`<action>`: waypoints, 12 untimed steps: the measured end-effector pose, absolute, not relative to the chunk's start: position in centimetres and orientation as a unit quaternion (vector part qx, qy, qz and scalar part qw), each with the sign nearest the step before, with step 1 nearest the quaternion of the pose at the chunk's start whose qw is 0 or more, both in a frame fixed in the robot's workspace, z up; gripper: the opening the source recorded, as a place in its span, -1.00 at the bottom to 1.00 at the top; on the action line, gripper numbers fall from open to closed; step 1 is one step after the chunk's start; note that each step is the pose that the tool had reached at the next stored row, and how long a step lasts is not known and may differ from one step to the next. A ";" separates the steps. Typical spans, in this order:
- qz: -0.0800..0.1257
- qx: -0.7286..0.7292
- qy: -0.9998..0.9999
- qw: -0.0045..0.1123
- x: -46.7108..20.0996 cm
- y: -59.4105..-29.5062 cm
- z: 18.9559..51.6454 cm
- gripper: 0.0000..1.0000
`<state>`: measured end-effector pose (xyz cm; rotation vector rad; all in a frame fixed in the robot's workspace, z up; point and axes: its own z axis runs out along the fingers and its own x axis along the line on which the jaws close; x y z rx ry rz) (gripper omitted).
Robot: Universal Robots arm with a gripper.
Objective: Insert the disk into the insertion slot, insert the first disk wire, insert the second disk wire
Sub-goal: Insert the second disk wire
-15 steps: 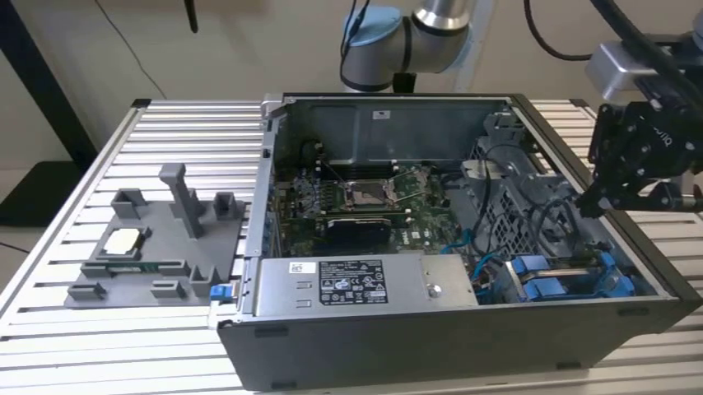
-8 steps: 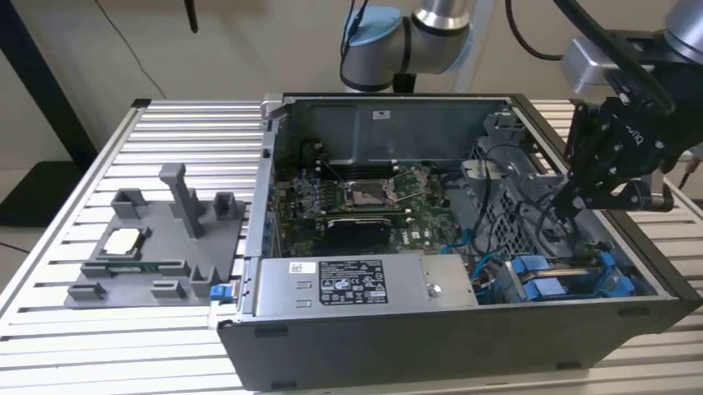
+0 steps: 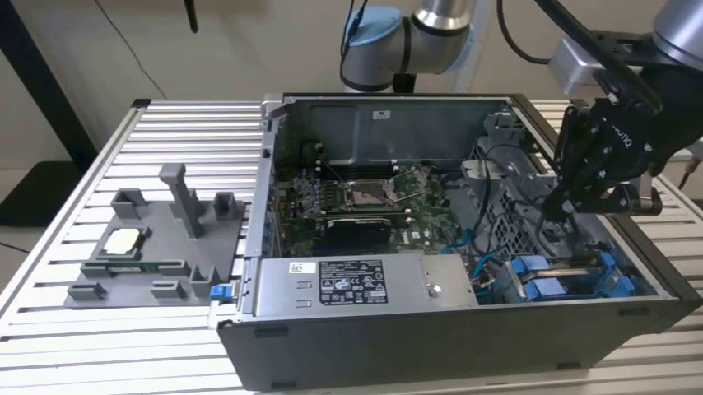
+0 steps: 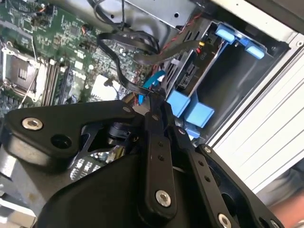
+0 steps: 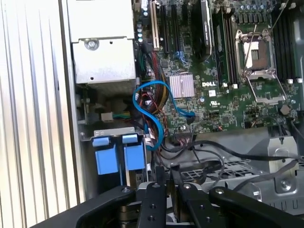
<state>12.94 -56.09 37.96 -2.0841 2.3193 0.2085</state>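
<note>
The disk sits in the insertion slot, and its blue carrier tabs show at the case's front corner on the exterior view's right. The tabs also show in both wrist views. My gripper hangs just above that bay inside the open computer case. Its fingertips are pinched together on the end of a black disk wire that loops up over the motherboard. In the first wrist view the gripper stands over black wires beside the perforated bay wall.
A grey labelled power-supply box lies along the case's front edge. A blue cable loops beside the motherboard. A grey fixture tray with upright posts stands on the slatted table at the exterior view's left.
</note>
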 end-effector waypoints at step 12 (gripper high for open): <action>0.067 -0.684 0.726 0.005 13.0 -57.2 36.9 -0.68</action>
